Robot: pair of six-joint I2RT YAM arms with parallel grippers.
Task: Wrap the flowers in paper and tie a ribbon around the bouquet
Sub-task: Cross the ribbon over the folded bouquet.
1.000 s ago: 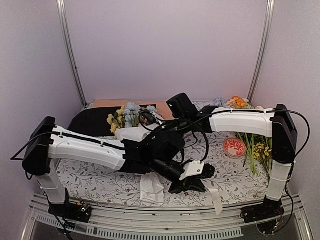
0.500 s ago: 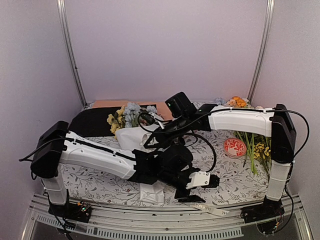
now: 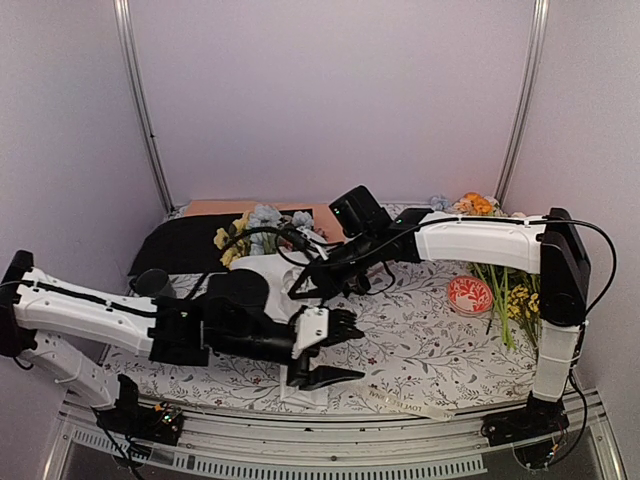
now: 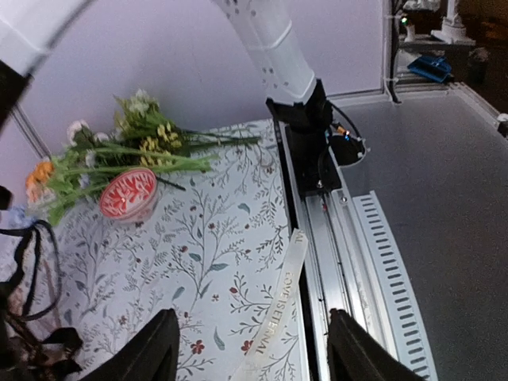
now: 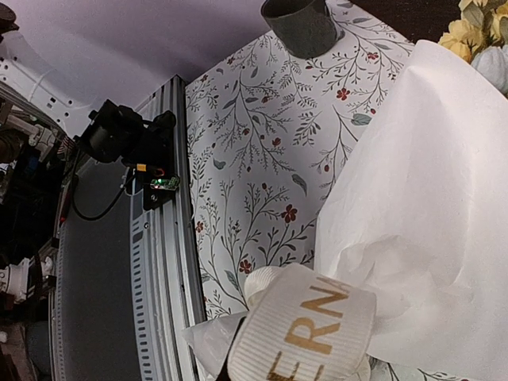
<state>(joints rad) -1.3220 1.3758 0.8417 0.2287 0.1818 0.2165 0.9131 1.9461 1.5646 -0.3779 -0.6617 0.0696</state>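
The ribbon (image 4: 279, 302) decides the coming move. Its free tail lies flat on the table (image 4: 198, 238) just beside the metal rail (image 4: 333, 238) at the near edge, with its long axis running along that edge. In the left wrist view it sits straight ahead of the left claw (image 4: 254, 357), which stands wide apart and holds nothing. The ribbon's other end is pinched in the right claw (image 3: 303, 287), closed tight on it right against the crinkled white paper (image 5: 421, 198) of the bouquet (image 3: 265, 270). The bouquet lies far-to-near on the table, blooms at the far end, so the tail runs crosswise to it. The left claw is plainly the nearer one to the loose tail, and I judge a short reach forward and down would meet it. Whether the ribbon already circles the cone cannot be told.
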